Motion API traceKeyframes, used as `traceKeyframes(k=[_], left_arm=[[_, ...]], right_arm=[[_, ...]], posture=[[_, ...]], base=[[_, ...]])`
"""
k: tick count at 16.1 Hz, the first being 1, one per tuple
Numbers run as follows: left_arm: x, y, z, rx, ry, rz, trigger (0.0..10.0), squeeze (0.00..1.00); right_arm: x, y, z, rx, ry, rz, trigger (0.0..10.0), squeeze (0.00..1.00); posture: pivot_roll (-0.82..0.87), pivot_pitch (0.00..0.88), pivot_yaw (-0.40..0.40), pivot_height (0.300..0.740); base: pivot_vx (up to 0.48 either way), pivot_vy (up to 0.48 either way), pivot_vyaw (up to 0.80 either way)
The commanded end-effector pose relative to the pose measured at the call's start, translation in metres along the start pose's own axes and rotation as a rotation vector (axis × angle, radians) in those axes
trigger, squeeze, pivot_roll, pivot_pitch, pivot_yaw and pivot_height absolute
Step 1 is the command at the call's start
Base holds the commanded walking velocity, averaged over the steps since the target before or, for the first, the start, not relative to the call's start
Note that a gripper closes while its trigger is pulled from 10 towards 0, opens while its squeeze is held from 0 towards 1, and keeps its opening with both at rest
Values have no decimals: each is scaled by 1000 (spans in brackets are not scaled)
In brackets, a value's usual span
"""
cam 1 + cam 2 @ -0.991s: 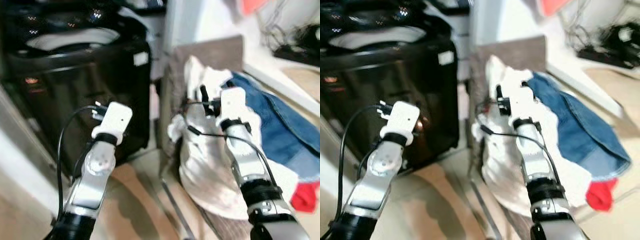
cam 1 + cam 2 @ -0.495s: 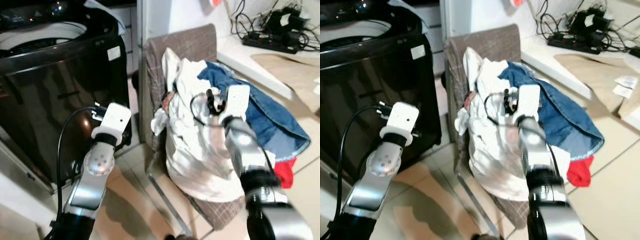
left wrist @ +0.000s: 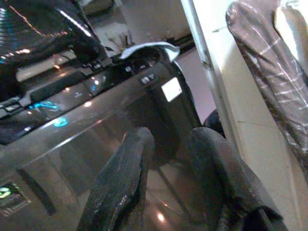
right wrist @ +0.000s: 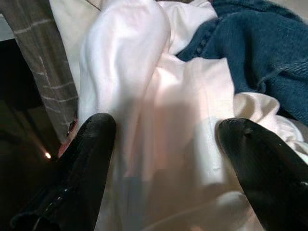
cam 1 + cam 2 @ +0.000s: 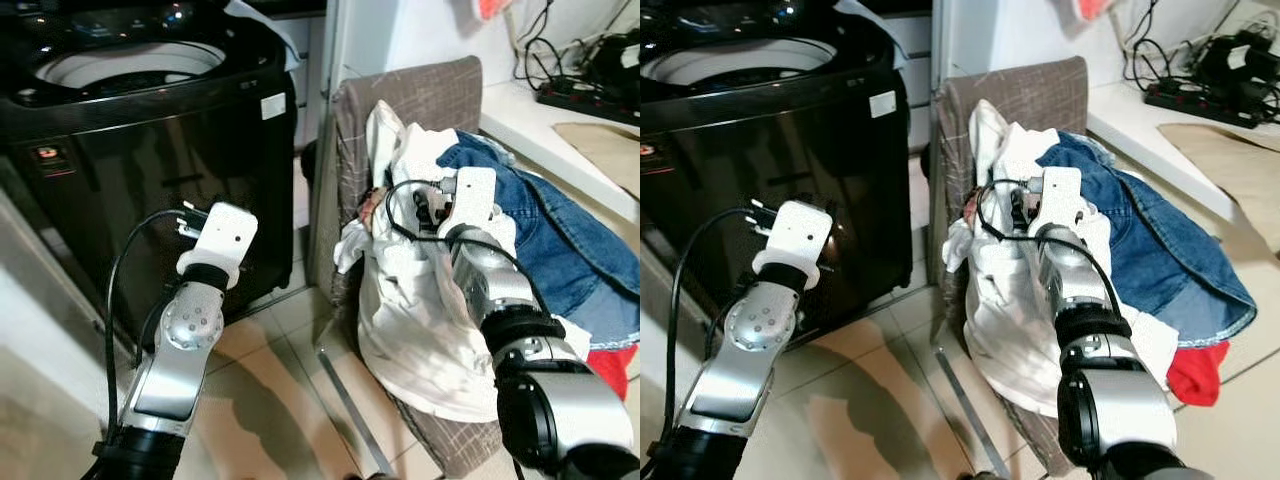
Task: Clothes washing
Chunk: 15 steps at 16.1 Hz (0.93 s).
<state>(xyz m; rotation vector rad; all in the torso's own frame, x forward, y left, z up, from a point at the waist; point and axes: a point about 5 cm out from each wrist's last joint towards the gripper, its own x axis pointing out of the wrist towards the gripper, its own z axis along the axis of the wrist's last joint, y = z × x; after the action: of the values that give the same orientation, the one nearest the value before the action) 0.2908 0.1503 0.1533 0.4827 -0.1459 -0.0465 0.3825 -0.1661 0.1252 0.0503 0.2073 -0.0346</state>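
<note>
A black top-loading washing machine (image 5: pixel 150 140) stands at the left with its lid up and its pale drum (image 5: pixel 125 62) showing. To its right, a grey checked chair (image 5: pixel 420 90) carries a heap of clothes: a white garment (image 5: pixel 420 320), blue denim (image 5: pixel 560 240) and a red piece (image 5: pixel 610 365). My right gripper (image 4: pixel 166 130) is open wide right over the white garment, whose folds lie between its fingers (image 4: pixel 91 144). My left gripper (image 3: pixel 166 139) is held before the machine's front, open by a narrow gap, with nothing in it.
A white ledge at the back right holds a power strip with cables (image 5: pixel 590 80) and a beige cloth (image 5: pixel 600 140). A pale cloth (image 5: pixel 255 15) lies on the machine's back edge. Tiled floor (image 5: pixel 280 400) runs between the machine and the chair.
The camera has swung, so the whole scene has shifted. My right gripper stays over the white garment. The left arm keeps its pose before the machine.
</note>
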Motion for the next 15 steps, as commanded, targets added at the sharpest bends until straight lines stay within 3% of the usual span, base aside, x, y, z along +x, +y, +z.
traceKeyframes(k=[1, 2, 3, 4, 8, 11, 15], left_arm=[[-1, 2, 2, 12, -6, -8, 10000, 0], [-1, 2, 2, 13, -6, -6, 10000, 0], [-1, 3, 2, 15, -6, -3, 10000, 0], [0, 3, 3, 15, -7, -2, 10000, 0], [3, 0, 4, 8, -9, -11, 10000, 0], [6, -1, 5, 5, -13, -19, 10000, 0], [8, -3, 6, 7, -16, -30, 10000, 0]], right_arm=[[1, 1, 5, 26, 3, -14, 10000, 0], [1, 2, 2, 25, 14, -14, 10000, 0], [2, 4, 0, 27, 19, -25, 2392, 0], [2, 6, 0, 33, 21, -13, 0, 0], [2, 9, -6, 32, 59, 0, 0, 0], [-2, 1, -24, 124, 138, -34, 0, 0], [-3, 6, -34, 187, 199, -3, 0, 0]], posture=[[86, 17, -35, 740], [86, 17, -35, 740], [86, 17, -35, 740], [84, 20, -35, 740], [64, 21, -33, 740], [55, 21, -28, 740], [47, 26, -16, 740]], base=[[0, 0, 0], [0, 0, 0], [0, 0, 0], [0, 0, 0], [0, 0, 0], [0, 0, 0], [0, 0, 0]])
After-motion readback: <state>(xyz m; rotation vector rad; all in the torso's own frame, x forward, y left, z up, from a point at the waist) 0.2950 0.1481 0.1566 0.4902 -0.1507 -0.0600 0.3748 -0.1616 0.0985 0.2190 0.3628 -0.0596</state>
